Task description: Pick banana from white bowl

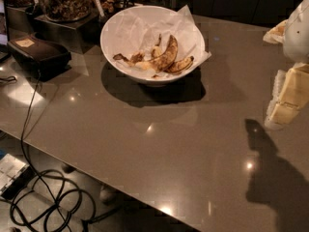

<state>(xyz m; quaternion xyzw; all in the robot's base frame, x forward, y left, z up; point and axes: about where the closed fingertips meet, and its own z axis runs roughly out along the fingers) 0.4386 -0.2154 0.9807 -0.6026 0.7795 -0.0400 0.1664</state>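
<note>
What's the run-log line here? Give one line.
gripper far right, away from white bowl | banana lying in bowl, ungrasped | pick not yet done

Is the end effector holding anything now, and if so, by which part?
Nothing seems held. The end effector hangs at the right edge, apart from the white bowl, where the banana lies on the paper.
</note>
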